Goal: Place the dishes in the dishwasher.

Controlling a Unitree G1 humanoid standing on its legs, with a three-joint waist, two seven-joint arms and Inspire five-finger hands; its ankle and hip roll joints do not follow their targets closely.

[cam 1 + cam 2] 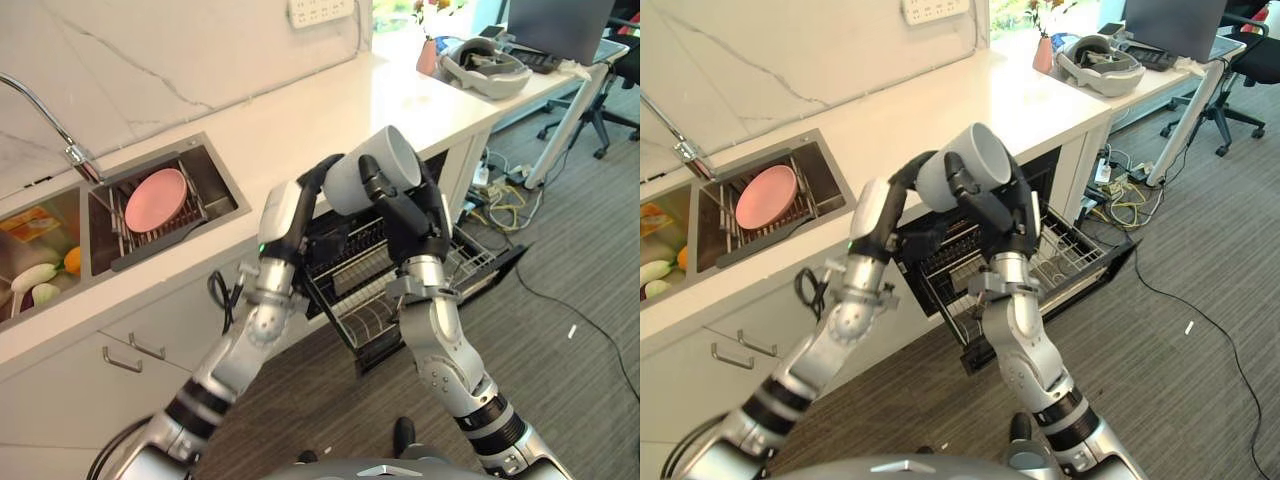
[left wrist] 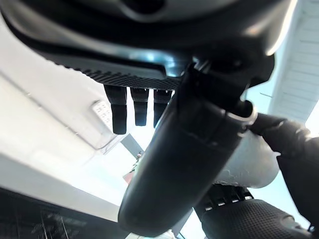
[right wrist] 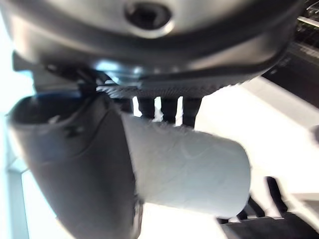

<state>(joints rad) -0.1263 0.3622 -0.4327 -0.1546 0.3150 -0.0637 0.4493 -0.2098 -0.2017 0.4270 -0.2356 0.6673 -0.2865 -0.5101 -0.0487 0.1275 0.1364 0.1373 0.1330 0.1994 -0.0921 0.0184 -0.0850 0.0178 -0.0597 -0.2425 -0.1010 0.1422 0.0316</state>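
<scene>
The right hand (image 1: 405, 215) grips the cup (image 1: 372, 172), fingers and thumb curled round it, above the open dishwasher rack (image 1: 372, 285). The left hand (image 1: 318, 178) touches the cup's far end; it is letting go. Step in hand: a handover or carry. The next move calls for lowering the cup into the rack. A pink plate (image 1: 155, 199) waits in the sink (image 1: 225, 180), left of the rack.

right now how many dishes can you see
2: a pale cup held up between the right hand and left hand above the open dishwasher rack, and a pink plate in the sink rack; others may be hidden.
</scene>
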